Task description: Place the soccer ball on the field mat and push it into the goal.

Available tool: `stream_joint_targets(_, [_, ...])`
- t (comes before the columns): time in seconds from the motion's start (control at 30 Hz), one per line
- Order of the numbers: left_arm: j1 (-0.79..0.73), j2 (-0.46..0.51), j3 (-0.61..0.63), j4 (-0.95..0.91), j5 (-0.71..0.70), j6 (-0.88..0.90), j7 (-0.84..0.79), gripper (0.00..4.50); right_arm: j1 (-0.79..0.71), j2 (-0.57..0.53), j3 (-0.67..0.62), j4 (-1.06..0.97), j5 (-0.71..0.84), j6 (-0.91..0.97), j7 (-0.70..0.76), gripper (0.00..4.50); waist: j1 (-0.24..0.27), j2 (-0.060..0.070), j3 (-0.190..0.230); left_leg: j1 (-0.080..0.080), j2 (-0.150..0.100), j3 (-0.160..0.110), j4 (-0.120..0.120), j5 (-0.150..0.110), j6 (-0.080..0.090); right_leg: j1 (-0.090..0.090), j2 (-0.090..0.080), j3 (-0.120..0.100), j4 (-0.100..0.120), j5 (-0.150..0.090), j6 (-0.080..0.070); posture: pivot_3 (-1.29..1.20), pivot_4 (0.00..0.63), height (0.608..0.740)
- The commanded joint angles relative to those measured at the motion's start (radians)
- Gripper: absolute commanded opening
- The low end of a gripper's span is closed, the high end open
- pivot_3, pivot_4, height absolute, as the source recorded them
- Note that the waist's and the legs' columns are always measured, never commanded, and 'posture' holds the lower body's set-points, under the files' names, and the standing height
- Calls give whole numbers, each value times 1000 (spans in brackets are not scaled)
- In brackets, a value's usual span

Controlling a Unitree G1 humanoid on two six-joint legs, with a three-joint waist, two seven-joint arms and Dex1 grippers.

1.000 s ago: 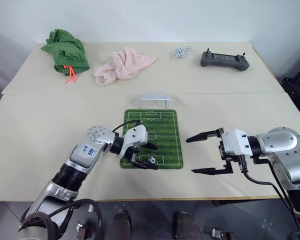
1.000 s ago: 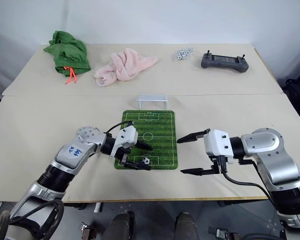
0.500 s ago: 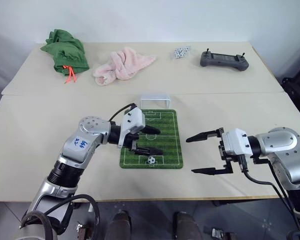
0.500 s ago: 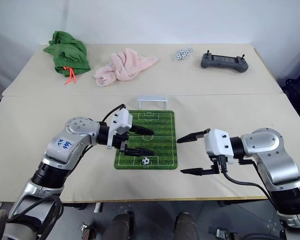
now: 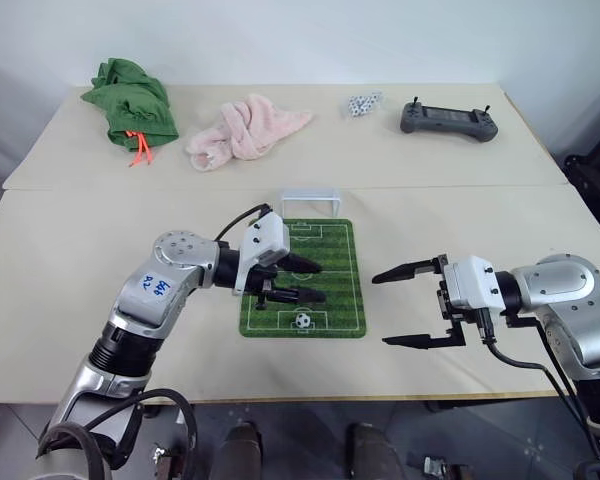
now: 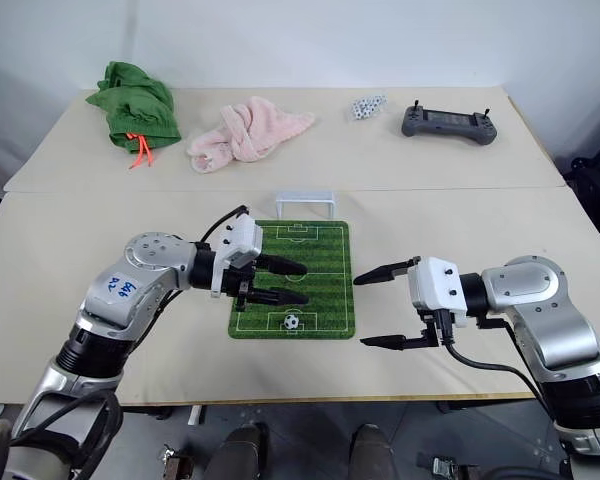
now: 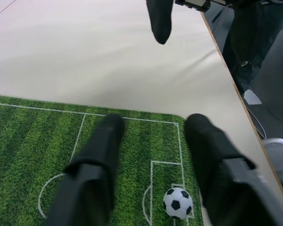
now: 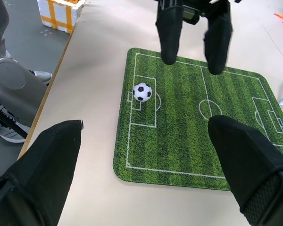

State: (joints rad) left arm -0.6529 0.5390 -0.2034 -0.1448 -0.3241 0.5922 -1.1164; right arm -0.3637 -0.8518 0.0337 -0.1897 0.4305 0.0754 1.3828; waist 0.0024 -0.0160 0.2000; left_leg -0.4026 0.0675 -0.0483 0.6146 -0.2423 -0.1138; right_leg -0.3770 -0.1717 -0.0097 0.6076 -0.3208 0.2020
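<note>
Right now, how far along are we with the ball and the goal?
Done: the soccer ball sits on the field mat, at the near end by the penalty box.
In hand: the left gripper hovers above the mat just beyond the ball, empty, fingers apart. The right gripper waits open beside the mat.
Left: pushing the ball up the mat into the goal at the far end.
</note>
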Motion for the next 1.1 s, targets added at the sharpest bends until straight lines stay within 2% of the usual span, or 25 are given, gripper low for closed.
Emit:
stream_joint_targets(0.03, [14, 28, 23, -63, -66, 31, -35, 1159, -8, -1, -29, -18, 21, -5, -1, 4500, -1, 0, 0, 0, 0, 0, 0, 0, 0, 0, 0, 0, 0, 0, 0, 0, 150, 740])
stream_joint_targets(0.17, [24, 53, 10, -91, -103, 66, -62, 20, -5, 0, -24, -23, 19, -3, -4, 4500, 0, 0, 0, 0, 0, 0, 0, 0, 0, 0, 0, 0, 0, 0, 0, 0, 150, 740])
stream_joint_targets(0.43, [66, 142, -81, -170, -112, 147, -123, 20, 30, -10, -20, -62, 15, -1, -4, 4500, -2, 0, 0, 0, 0, 0, 0, 0, 0, 0, 0, 0, 0, 0, 0, 0, 150, 740])
stream_joint_targets(0.63, [92, 150, -131, -193, -103, 157, -110, 20, 39, -16, -24, -73, 2, -4, -8, 4500, 0, 0, 0, 0, 0, 0, 1, 0, 0, 0, 0, 0, -1, 0, 0, 0, 150, 740])
stream_joint_targets(0.8, [108, 154, -136, -214, -109, 175, -91, 20, 45, -26, -14, -54, -89, -41, -51, 4500, 0, 0, 0, 0, 0, 0, 1, 0, 0, 0, 0, 0, -2, 0, 0, 0, 150, 740])
stream_joint_targets(0.97, [141, 160, -146, -218, -89, 159, -73, 20, 61, -33, -27, -76, -78, -16, -65, 4500, 1, 0, 0, 0, 0, 0, 0, 0, 0, 0, 0, 0, -2, 0, 0, 0, 150, 740])
stream_joint_targets(1.1, [164, 156, -152, -213, -78, 151, -50, 20, 55, -17, -32, -61, -113, -19, -125, 4500, 0, 0, 0, 0, 0, 0, 1, 0, 0, 0, 0, 0, -3, 0, 0, 0, 150, 740])
